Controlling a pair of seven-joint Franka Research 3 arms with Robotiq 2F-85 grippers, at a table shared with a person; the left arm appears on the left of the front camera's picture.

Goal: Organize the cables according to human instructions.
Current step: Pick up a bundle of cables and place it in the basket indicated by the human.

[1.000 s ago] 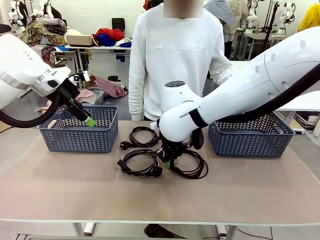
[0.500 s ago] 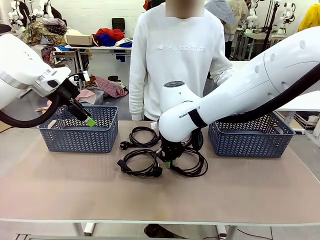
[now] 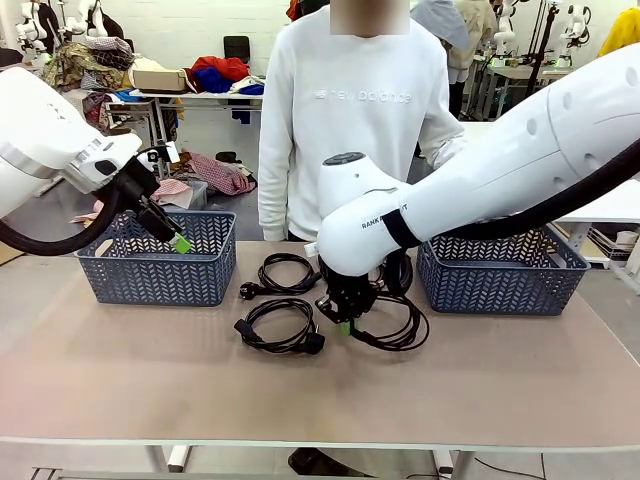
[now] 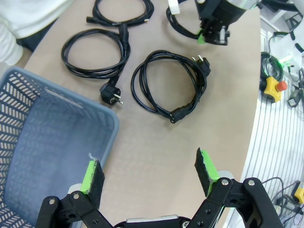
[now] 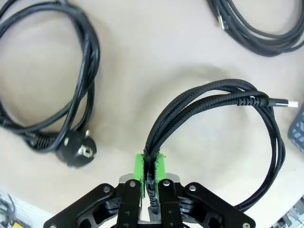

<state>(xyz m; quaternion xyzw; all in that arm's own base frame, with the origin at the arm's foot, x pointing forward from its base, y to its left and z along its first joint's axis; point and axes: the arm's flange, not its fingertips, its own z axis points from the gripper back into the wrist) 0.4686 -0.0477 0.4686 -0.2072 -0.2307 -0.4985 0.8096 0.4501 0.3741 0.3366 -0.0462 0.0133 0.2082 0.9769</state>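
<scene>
My right gripper (image 3: pixel 345 325) is shut on a braided black cable (image 3: pixel 398 327) just above the table's middle. In the right wrist view the green pads (image 5: pixel 138 171) pinch that coil's bundled strands (image 5: pixel 209 97). A second cable (image 3: pixel 280 325) with chunky plugs lies just left of it, and a third cable (image 3: pixel 288 270) lies nearer the person. My left gripper (image 3: pixel 180 243) hangs open over the left basket (image 3: pixel 120 275). Its wrist view shows those two loose cables (image 4: pixel 168 83) (image 4: pixel 97 52) and another black coil (image 4: pixel 123 12) farther off. Nothing lies between the left gripper's (image 4: pixel 149 171) fingers.
A second blue-grey basket (image 3: pixel 500 280) stands at the table's right, close behind my right arm. A person in a white sweatshirt (image 3: pixel 350 110) stands at the far edge between the baskets. The near half of the table (image 3: pixel 300 400) is bare.
My right gripper has risen a little and drifted right, dragging the braided cable's loop toward the right basket. The left arm has not moved.
</scene>
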